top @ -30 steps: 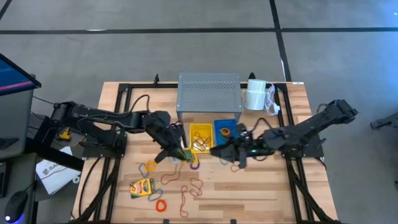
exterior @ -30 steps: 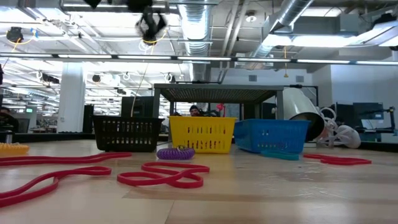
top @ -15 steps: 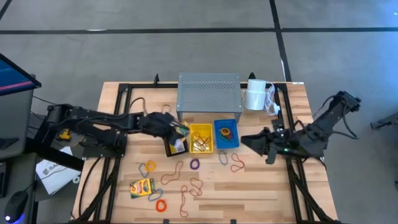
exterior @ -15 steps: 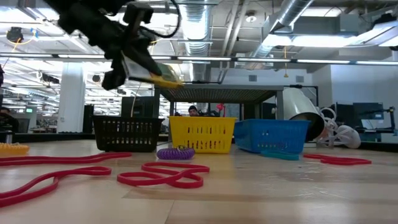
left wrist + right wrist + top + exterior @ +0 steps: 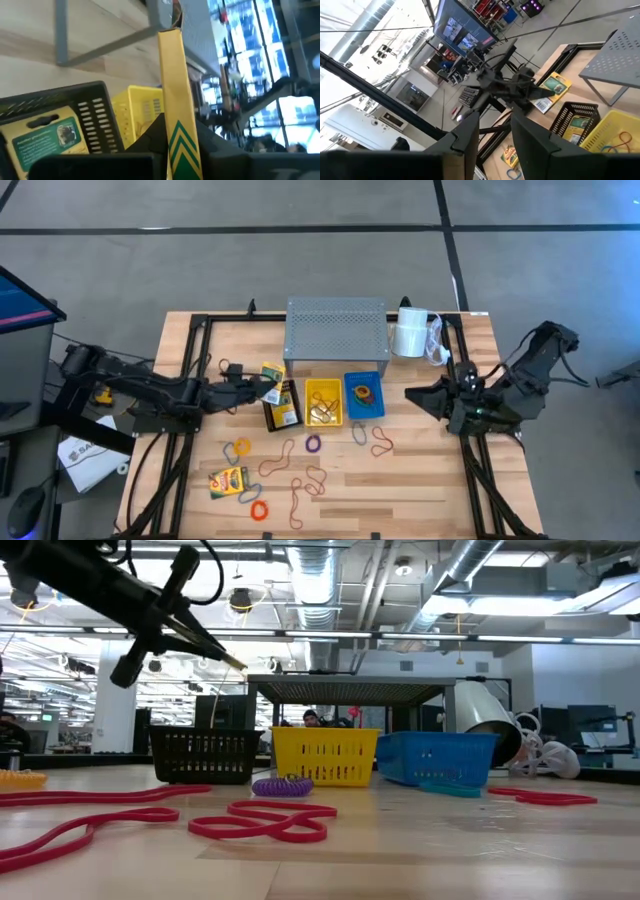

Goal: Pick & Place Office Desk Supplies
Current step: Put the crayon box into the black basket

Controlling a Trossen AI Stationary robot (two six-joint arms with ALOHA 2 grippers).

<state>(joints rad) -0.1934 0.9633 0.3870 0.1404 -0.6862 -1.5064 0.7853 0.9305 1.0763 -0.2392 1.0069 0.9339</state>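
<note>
1. My left gripper (image 5: 262, 378) is up in the air just beside the black basket (image 5: 281, 406), on its left, with the fingers clamped narrow on a crayon box (image 5: 271, 373).
2. In my left wrist view that crayon box (image 5: 176, 100) stands edge-on between my fingers, a yellow side with green chevrons.
3. The black basket already holds a second crayon box (image 5: 44, 138), lying flat with its green label up.
4. A third crayon box (image 5: 228, 480) lies on the table (image 5: 420, 490) near the front left, well apart from the baskets.
5. The yellow basket (image 5: 324, 401) sits between the black one and the blue basket (image 5: 364, 396); there are bands in the yellow one and more bands in the blue one.
6. Loose rubber bands lie on the wood in front of the baskets: a purple one (image 5: 313, 444), an orange one (image 5: 260, 510), a red one (image 5: 382, 443) and a few brownish loops.
7. My right gripper (image 5: 413, 394) hangs off to the right of the blue basket, fingers partly apart and holding nothing.
8. The grey metal riser (image 5: 336, 335) stands behind the baskets, with a white roll (image 5: 409, 333) just beside it on the right.
</note>
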